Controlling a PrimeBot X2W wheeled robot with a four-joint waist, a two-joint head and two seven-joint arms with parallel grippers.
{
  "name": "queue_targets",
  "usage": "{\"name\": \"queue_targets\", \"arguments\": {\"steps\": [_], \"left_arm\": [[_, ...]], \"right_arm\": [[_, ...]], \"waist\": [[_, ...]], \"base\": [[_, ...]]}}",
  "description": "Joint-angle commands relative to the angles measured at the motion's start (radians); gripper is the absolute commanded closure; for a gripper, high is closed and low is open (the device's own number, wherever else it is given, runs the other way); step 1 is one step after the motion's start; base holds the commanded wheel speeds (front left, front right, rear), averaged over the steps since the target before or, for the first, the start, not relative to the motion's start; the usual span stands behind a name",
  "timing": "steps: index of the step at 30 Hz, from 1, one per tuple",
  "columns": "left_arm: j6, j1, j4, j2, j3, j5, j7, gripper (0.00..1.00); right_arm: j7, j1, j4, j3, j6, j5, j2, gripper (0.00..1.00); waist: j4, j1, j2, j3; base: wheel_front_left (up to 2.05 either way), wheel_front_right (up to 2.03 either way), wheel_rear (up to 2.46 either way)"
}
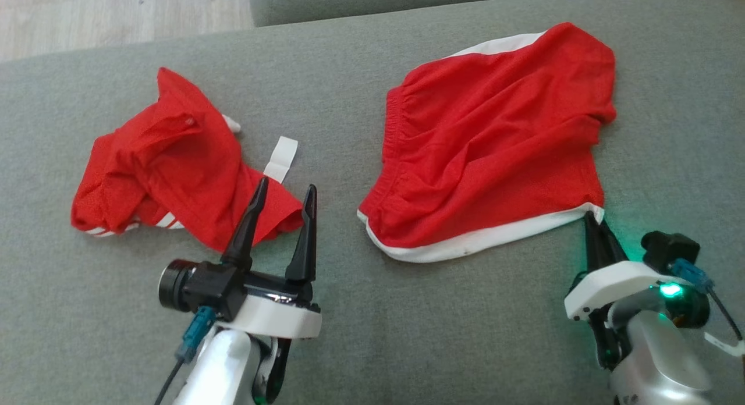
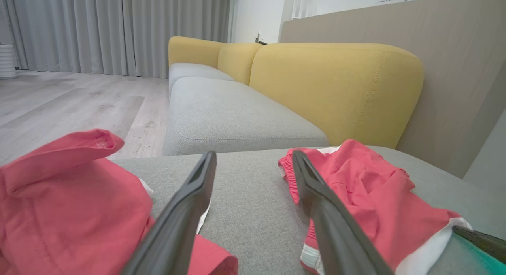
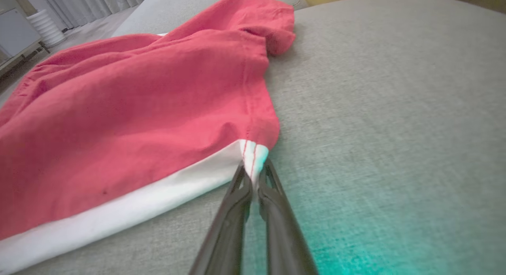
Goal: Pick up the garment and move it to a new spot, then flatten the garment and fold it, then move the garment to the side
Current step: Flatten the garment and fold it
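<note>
Ideally, the red shorts [image 1: 495,155], pinched at the white hem corner [image 3: 253,154] by the right gripper [image 3: 253,170] while the left gripper [image 1: 287,187] is held spread, should be lifted slowly.

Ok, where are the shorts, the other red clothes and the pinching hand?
shorts [image 1: 495,149], head view, middle of the red cloth.
crumpled garment [image 1: 169,166], head view, its red middle.
right gripper [image 3: 253,173], right wrist view, between its tips, at the white hem corner.

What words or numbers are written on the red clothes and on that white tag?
No text can be read anywhere.
The white tag by the crumpled red garment: looks blank, too blurred to be sure.
The red shorts with white trim: no letters or numbers.
</note>
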Motion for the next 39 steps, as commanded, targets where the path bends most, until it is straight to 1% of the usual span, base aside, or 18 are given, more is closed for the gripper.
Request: {"name": "queue_targets", "arguments": {"steps": [1, 5, 8, 11, 15, 19, 25, 30, 39], "left_arm": [[-0.007, -0.040, -0.021, 0.001, 0.030, 0.015, -0.005, 0.00], [-0.008, -0.047, 0.000, 0.011, 0.024, 0.053, -0.005, 0.00], [-0.040, -0.059, 0.043, 0.025, -0.011, 0.085, -0.005, 0.00], [-0.076, -0.084, 0.114, 0.044, -0.074, 0.118, 0.001, 0.00], [-0.100, -0.140, 0.208, 0.067, -0.142, 0.147, 0.050, 0.00], [-0.114, -0.196, 0.278, 0.073, -0.186, 0.129, 0.073, 0.00], [-0.119, -0.271, 0.343, 0.080, -0.244, 0.093, 0.073, 0.00], [-0.120, -0.303, 0.371, 0.096, -0.305, 0.057, 0.069, 0.00], [-0.120, -0.336, 0.374, 0.104, -0.357, 0.004, 0.041, 0.00]], "right_arm": [[-0.018, -0.015, -0.024, 0.005, -0.001, -0.020, -0.002, 1.00], [-0.024, -0.003, -0.048, -0.021, -0.001, -0.051, -0.002, 1.00], [-0.007, 0.011, -0.077, -0.043, -0.001, -0.081, -0.002, 1.00], [0.023, 0.022, -0.105, -0.060, -0.001, -0.104, -0.002, 1.00], [0.053, 0.025, -0.136, -0.072, -0.001, -0.107, -0.002, 1.00], [0.066, 0.021, -0.155, -0.059, -0.001, -0.094, -0.002, 1.00], [0.072, 0.018, -0.167, -0.026, -0.001, -0.073, -0.002, 1.00], [0.073, 0.016, -0.169, -0.014, -0.001, -0.067, -0.002, 1.00], [0.071, 0.014, -0.165, -0.017, -0.001, -0.073, -0.002, 1.00]], "waist": [[-0.008, 0.0000, 0.0000, -0.005], [-0.024, 0.0000, 0.0000, -0.008], [-0.043, 0.0000, 0.0000, -0.004], [-0.060, 0.0000, 0.0000, 0.004], [-0.078, 0.0000, 0.0000, 0.020], [-0.093, 0.0000, 0.0000, 0.036], [-0.111, 0.0000, 0.0000, 0.054], [-0.120, 0.0000, 0.0000, 0.057], [-0.128, 0.0000, 0.0000, 0.051]], "base": [[0.00, 0.00, 0.00], [0.00, 0.00, 0.00], [0.00, 0.00, 0.00], [0.00, 0.00, 0.00], [0.00, 0.00, 0.00], [0.00, 0.00, 0.00], [0.00, 0.00, 0.00], [0.00, 0.00, 0.00], [0.00, 0.00, 0.00]]}}
